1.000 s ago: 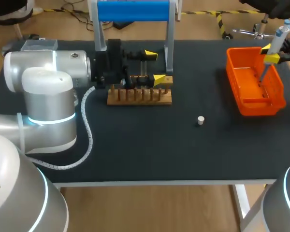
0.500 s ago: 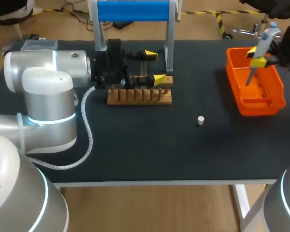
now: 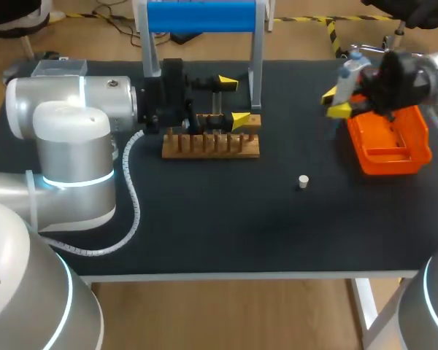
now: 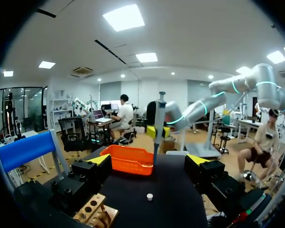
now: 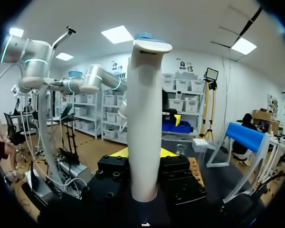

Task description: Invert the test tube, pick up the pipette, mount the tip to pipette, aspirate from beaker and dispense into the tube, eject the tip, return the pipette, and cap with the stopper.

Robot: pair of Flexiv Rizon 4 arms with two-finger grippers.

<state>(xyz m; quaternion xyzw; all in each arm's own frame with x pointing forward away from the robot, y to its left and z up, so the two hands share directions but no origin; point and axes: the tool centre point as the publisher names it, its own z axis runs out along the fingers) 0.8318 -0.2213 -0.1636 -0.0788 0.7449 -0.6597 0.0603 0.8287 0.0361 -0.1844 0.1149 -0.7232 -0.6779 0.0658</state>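
White stopper [image 3: 302,181] lies loose on the black table [image 3: 204,219], nearest the front edge and right of centre. A low pass by either arm could knock it out of reach before capping. Farther back, the wooden rack [image 3: 210,146] sits left of centre. The left gripper [image 3: 233,102] hovers at its far right end with jaws apart and nothing between them; the test tube itself cannot be made out. To the right, the right gripper [image 3: 334,103] is clamped on the pipette [image 3: 349,73], holding it tilted above the table just beside the far left corner of the orange tray [image 3: 394,162]. Whether a tip is fitted cannot be told. A weak grip on the smooth barrel could let it slide or rotate. Travel toward the rack risks contact with the left gripper or the blue-topped stand [image 3: 201,16] at the far edge.
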